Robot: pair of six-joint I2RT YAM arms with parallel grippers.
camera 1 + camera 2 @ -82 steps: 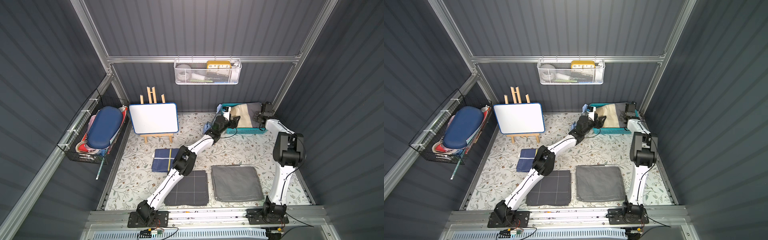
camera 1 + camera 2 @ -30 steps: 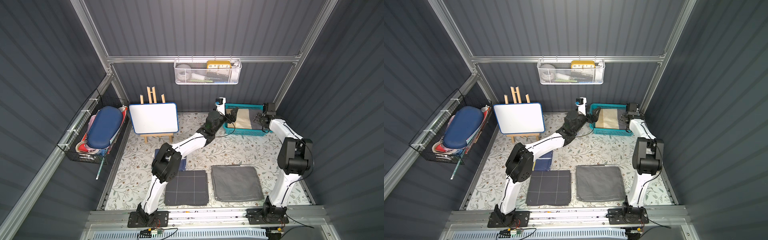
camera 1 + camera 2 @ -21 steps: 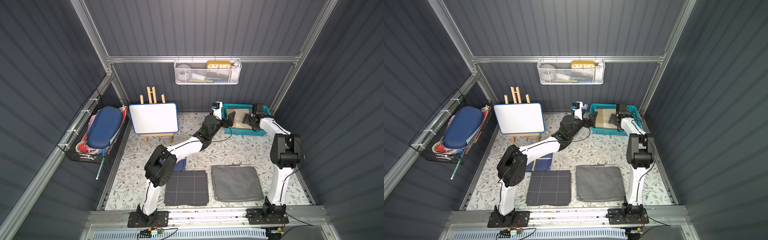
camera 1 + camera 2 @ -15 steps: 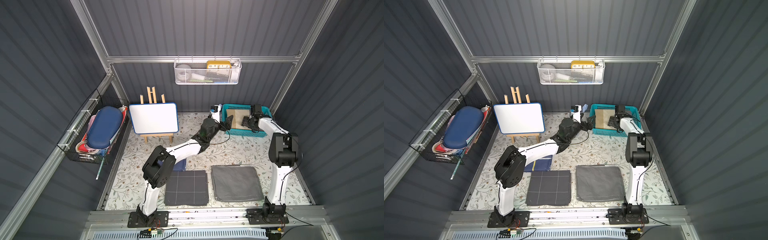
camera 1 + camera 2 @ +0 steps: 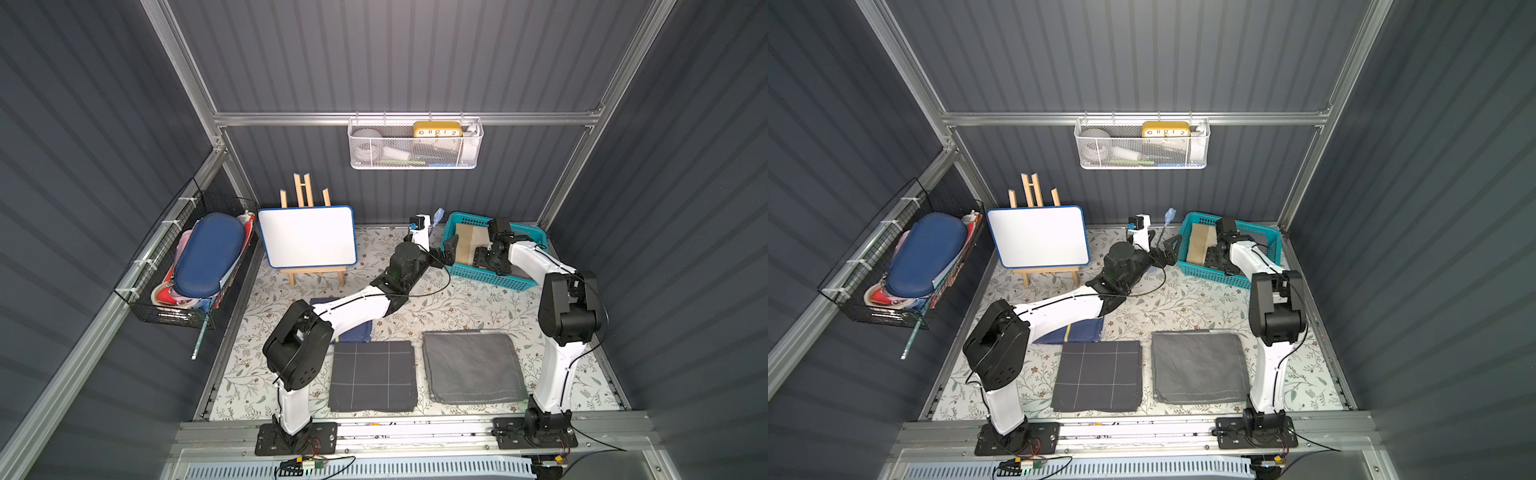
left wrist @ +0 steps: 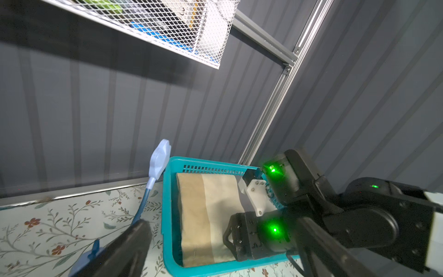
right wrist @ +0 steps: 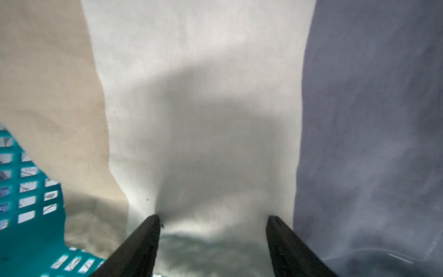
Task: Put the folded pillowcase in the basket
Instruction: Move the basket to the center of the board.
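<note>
Pillowcase point(image 5: 468, 242) point(image 5: 1200, 245), folded, tan, cream and grey bands, lies inside the teal basket point(image 5: 486, 277) point(image 5: 1208, 274) at the far right corner of the table point(image 5: 457, 307). From my left wrist view it sits flat against the basket's point(image 6: 167, 215) near side wall, and the pillowcase point(image 6: 203, 215) is below the rim. My right claw point(image 5: 478, 258) point(image 7: 212, 217) reaches down into the basket on top of it. The jaws stand apart and both tips are sunk into the cream cloth point(image 7: 191, 96), which fills the gap between them. Pinching or just pressing, I cannot tell. A grey band of the pillowcase lies right beside the cream in there, and the teal lattice wall point(image 7: 28, 239) is on the other side. My left claw point(image 5: 448, 251) point(image 5: 1170, 249) is outside the basket, just beside its left end, released, with the jaws spread and nothing in them. Both of its fingers point(image 6: 129, 244) show in the wrist view. A light blue brush point(image 5: 436, 216) point(image 6: 159, 158) stands near the basket's back corner. Two dark folded cloths point(image 5: 374, 374) point(image 5: 471, 365) lie flat at the front of the table, well apart from the basket.
</note>
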